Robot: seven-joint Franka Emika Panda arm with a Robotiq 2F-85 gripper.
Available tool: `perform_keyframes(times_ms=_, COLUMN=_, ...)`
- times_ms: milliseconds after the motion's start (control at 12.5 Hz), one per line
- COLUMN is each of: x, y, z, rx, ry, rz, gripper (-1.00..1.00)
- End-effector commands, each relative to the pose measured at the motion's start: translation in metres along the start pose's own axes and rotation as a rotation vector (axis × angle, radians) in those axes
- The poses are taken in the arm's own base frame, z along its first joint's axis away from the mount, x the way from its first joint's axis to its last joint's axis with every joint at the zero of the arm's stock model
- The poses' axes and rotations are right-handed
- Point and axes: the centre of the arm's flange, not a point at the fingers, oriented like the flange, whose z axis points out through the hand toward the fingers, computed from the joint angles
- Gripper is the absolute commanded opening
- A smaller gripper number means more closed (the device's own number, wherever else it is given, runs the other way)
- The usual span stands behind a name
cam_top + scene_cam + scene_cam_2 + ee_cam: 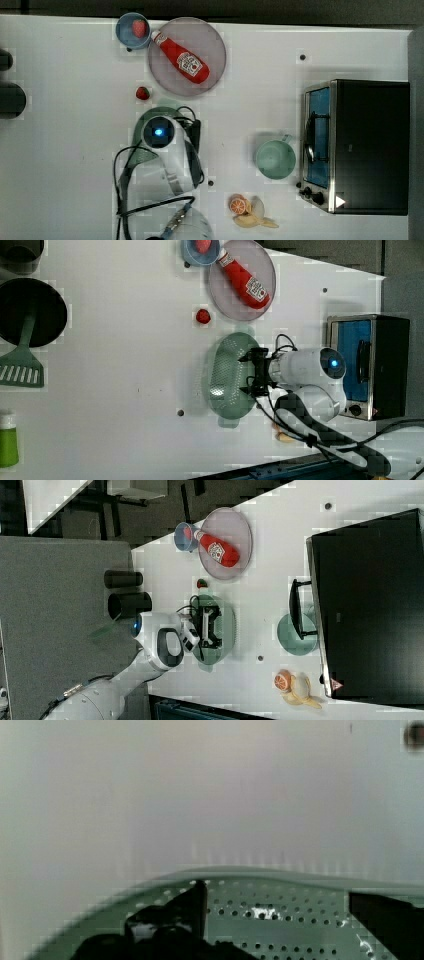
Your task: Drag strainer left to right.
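The tool [248, 375] hangs spread wide in the pale mint-green perforated plastic strainer [225, 375] on the white tabletop [125, 365] — drag step. Next, I judge: keep dragging to the right.

arm [312, 377]: white rounded shells | black joints | blue light | black cables | tool [248, 376]: black

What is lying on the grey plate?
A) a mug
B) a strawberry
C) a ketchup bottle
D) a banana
C: the red ketchup bottle lies on its side on the grey plate, seen in the top view.
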Motion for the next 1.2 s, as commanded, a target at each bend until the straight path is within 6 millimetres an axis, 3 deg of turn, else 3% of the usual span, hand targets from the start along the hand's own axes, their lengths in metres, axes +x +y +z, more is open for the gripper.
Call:
perform_keyframes(times_ms=80, x=0.048, y=-0.016, z=-0.008, rx=0.028, ry=0.013, rz=-0.091, gripper=1.00)
perform_keyframes(times_ms=400, x=0.095, y=-0.024, z=-0.006, rx=0.032, ry=0.034, rz=-0.092, gripper=1.00)
perform_keyframes(times_ms=720, x=0.125, y=-0.027, z=-0.005, rx=0.028, ry=0.049, rz=-0.069, gripper=1.00)
perform_keyframes(times_ms=960, x=0.138, y=-0.027, z=-0.005, rx=0.026, ry=0.056, rz=-0.094, gripper=1.00)
perform_keyframes(times_ms=1200, x=0.133, y=-0.028, z=-0.010, rx=0.036, ry=0.051, rz=-0.099, gripper=1.00)
